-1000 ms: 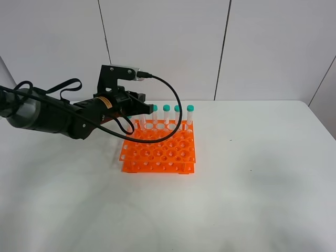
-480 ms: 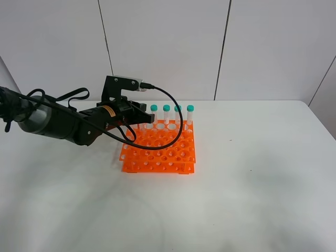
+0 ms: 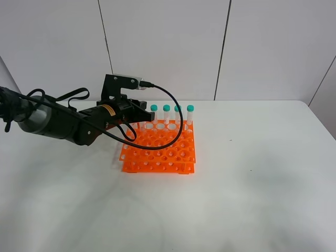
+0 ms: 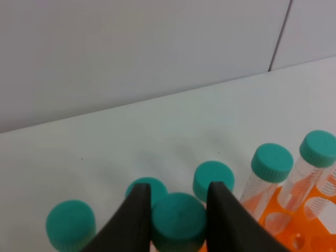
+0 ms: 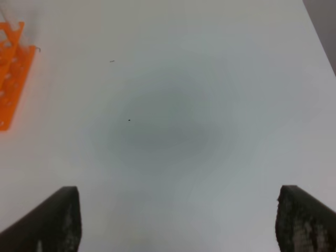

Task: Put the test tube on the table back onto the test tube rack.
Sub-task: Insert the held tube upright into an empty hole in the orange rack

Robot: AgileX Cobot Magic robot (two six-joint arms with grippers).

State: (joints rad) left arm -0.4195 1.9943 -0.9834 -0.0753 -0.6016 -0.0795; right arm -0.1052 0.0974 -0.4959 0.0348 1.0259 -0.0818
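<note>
The test tube is being gripped at its teal cap between the two dark fingers of the left gripper, which is clenched on it. In the high view the left gripper is being held over the far left corner of the test tube rack, in line with the row of capped tubes standing along the rack's far edge. Whether the tube's tip is already seated in a hole is hidden by the arm. In the left wrist view further teal caps are shown close around the held cap, one just behind the fingers.

The right gripper is being held wide apart and empty above the table, well away from the rack.

Judged risks: if the tube is being lowered off-centre, its conical tip may be caught on the orange grid and the tube tilted; when the fingers are spread, a neighbouring cap may be knocked, because the spacing is tight.
</note>
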